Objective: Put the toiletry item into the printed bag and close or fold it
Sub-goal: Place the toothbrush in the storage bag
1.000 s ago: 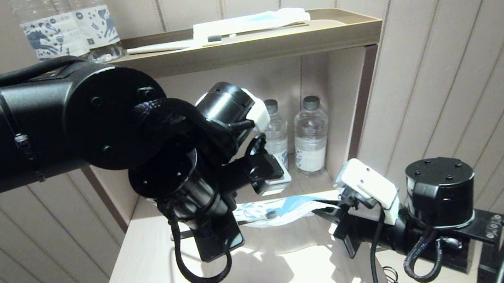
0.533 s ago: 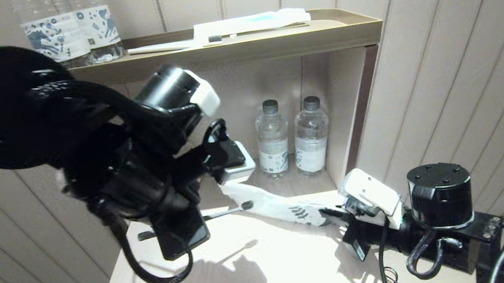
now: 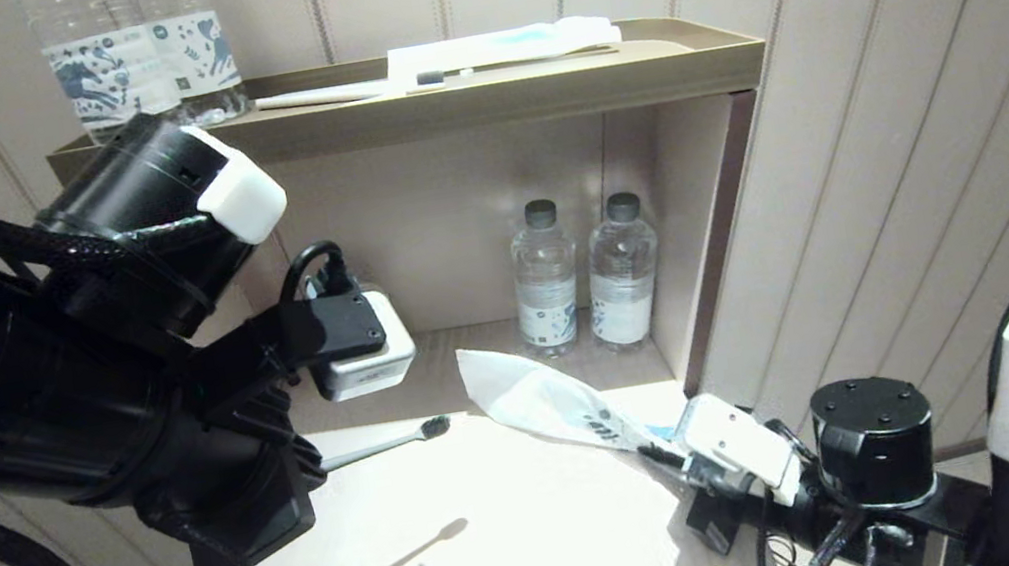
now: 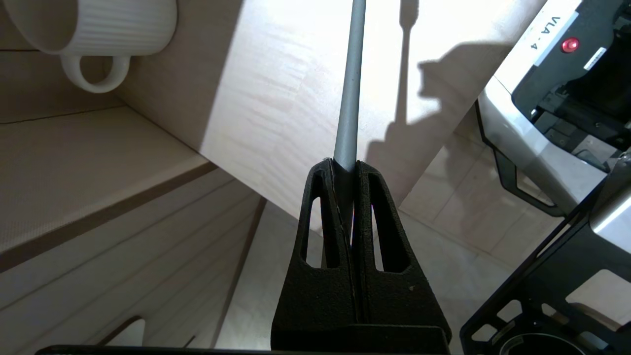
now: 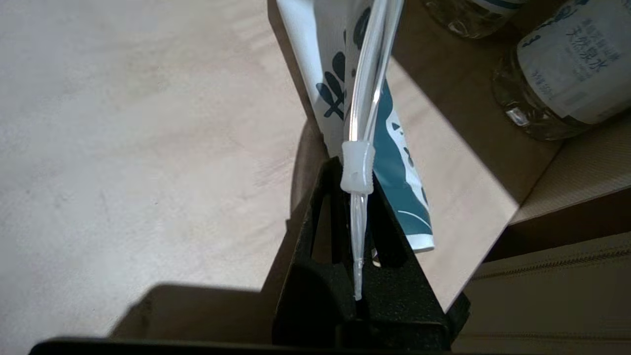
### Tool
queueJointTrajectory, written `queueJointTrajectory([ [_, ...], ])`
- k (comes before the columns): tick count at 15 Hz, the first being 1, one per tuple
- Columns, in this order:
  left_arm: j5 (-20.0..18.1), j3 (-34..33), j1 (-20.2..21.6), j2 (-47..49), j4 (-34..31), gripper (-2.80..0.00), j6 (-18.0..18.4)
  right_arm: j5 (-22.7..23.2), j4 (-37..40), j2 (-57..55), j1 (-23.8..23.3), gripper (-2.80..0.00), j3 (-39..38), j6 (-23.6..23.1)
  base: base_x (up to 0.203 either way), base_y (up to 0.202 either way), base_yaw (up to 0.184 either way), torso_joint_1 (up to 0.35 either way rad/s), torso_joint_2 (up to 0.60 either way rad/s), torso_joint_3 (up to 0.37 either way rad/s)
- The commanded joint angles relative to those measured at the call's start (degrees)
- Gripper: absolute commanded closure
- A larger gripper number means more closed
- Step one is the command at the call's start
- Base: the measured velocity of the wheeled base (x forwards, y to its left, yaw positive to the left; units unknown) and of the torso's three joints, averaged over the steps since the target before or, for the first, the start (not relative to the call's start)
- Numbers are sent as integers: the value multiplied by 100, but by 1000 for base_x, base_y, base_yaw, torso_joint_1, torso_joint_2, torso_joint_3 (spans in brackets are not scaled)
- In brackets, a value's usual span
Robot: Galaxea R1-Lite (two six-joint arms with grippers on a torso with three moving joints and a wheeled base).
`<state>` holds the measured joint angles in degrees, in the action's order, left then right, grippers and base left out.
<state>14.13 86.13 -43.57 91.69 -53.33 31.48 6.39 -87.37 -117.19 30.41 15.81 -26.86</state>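
The pale wooden table [image 3: 524, 533] fills the foreground, with a tan shelf unit [image 3: 496, 102] rising behind it. The left arm, a big black bulk, reaches in from the left above the table's near-left part. Its left gripper [image 4: 345, 170] is clamped on the handle of the toothbrush [image 3: 388, 442], which sticks out level toward the right, head with darkish bristles in the air above the table and apart from the pouch. The right arm comes in low from the right corner; the right gripper [image 5: 359, 197] is closed on the clear strip-seal edge of the printed pouch [image 3: 549, 402], pinching the end with the dark teal leaves. The pouch slants up and away from that grip toward the shelf's lower bay, its plain white end highest. Two small water bottles [image 3: 584, 275] stand side by side in that bay, just behind the pouch. On the top shelf sit two larger bottles [image 3: 141, 67], a second toothbrush [image 3: 353, 91] and a flat white-and-blue packet [image 3: 502, 45].
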Motion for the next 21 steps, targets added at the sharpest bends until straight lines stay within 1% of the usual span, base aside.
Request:
queueJointTrajectory([
  [1,19,44,-2,-64,-28,0,25,-13,-258,-47,182,0,-151,-32,0,0,0,0,0,0],
  [4,11,62,6,-57,4,0,22,-409,-258,43,324,0,-131,-166,0,0,0,0,0,0],
  [10,11,71,6,33,246,0,15,-657,-258,1099,427,0,95,-182,0,0,0,0,0,0],
  [12,1,70,6,15,387,0,8,-792,-258,1437,475,0,276,-176,0,0,0,0,0,0],
  [16,-86,88,6,-72,745,0,-18,-855,-258,1877,549,0,450,-128,0,0,0,0,0,0],
  [17,-86,134,5,-76,783,0,-16,-923,-258,1916,657,0,434,-134,0,0,0,0,0,0],
  [21,-74,634,-69,-3,731,0,2,-954,-258,1774,670,0,377,-135,0,0,0,0,0,0],
])
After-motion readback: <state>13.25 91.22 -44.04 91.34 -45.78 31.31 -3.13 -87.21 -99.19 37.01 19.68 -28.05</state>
